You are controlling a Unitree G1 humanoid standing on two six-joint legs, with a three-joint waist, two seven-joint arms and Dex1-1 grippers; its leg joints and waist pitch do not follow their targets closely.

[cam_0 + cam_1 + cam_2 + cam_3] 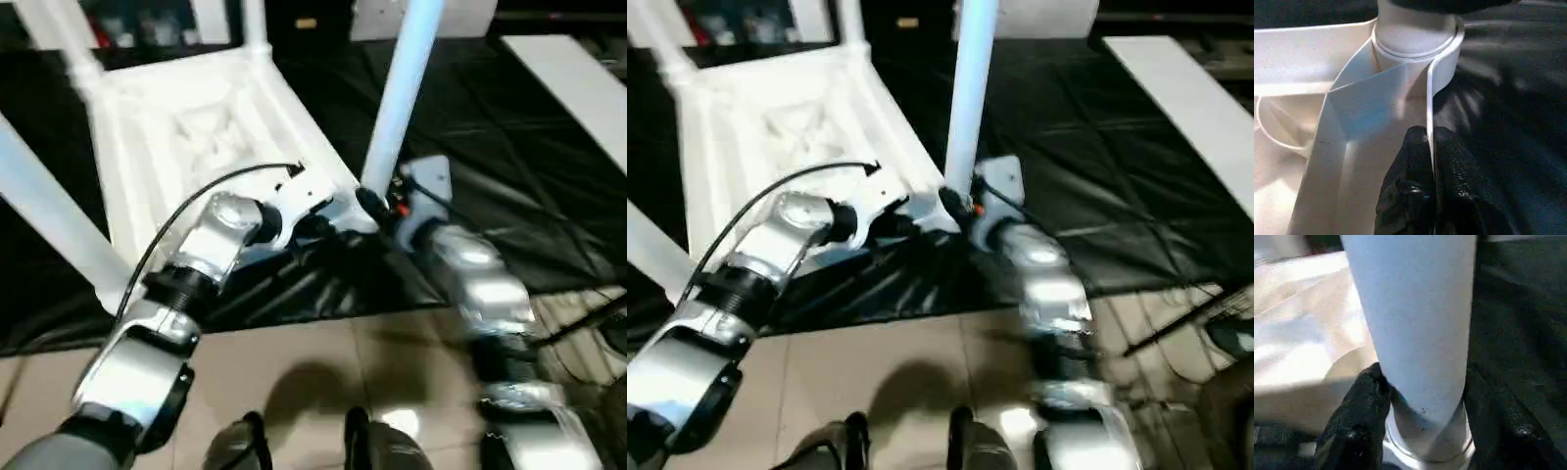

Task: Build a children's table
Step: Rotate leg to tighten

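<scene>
The white children's table top [196, 127] lies upside down on a black sheet, its ribbed underside facing up. Legs stand in its corner sockets: one at the near left [49, 215], two at the back [69, 49] and one at the near right [402, 88]. My left gripper [321, 225] is shut on the top's thin rim [1431, 98] just beside the near right socket [1415, 39]; its black fingers [1410, 166] pinch the rim from both sides. My right gripper [377, 208] is shut on the near right leg [1415, 323] just above the socket, with a finger [1359, 416] on each side.
The black sheet [470, 127] covers the floor under and to the right of the table. A long white board [578, 88] lies at the far right. Beige floor tiles [323, 362] run along the near side, and cables [588, 323] trail at the right.
</scene>
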